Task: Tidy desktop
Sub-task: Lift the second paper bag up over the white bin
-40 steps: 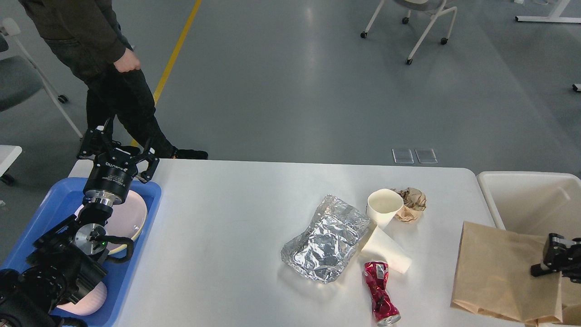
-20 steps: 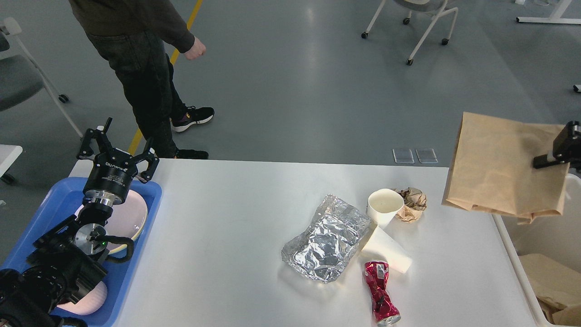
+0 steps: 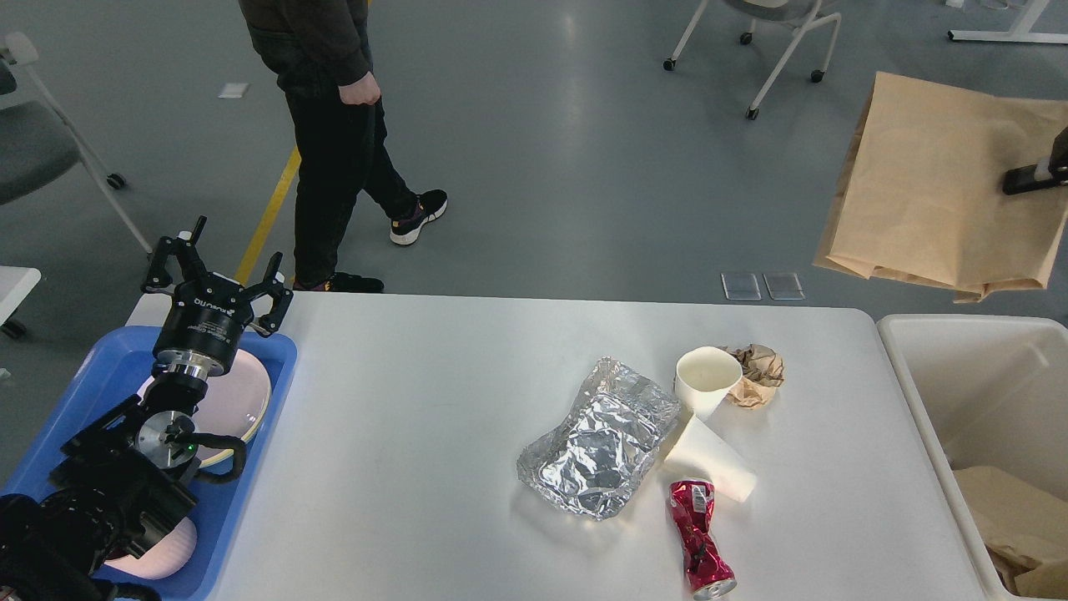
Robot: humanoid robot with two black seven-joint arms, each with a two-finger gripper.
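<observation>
Desktop (image 3: 434,434): white, filling the lower middle of the view; unmoved since the earlier frames.
Foil (image 3: 602,436): crumpled silver sheet on the desktop right of centre, same place as before.
Cup (image 3: 707,380): white paper, standing open-mouthed, touching the foil's upper right corner.
Second cup (image 3: 709,459): white, lying on its side between foil and can.
Can (image 3: 699,538): red, crushed, lying near the front edge.
Wad (image 3: 755,374): brown crumpled paper just behind and right of the standing cup.
Bin (image 3: 905,367): cream, against the desktop's right end; brown paper lying in its lower corner.
Bag (image 3: 934,188): brown paper, hanging in the air above and behind the bin; higher and further right than half a second ago, and a second ago lying low at the bin's near edge.
Right gripper (image 3: 1039,175): only a dark finger showing at the right edge, laid on the bag; appears clamped on it, raised along with it.
Tray (image 3: 108,359): blue, at the desktop's left end, holding pale plates.
Left gripper (image 3: 219,271): over the tray's far edge, fingers spread apart and pointing level; position unchanged.
Person (image 3: 342,125): dark clothes, on the floor behind the desktop; stepped rightward since the earlier frames.
</observation>
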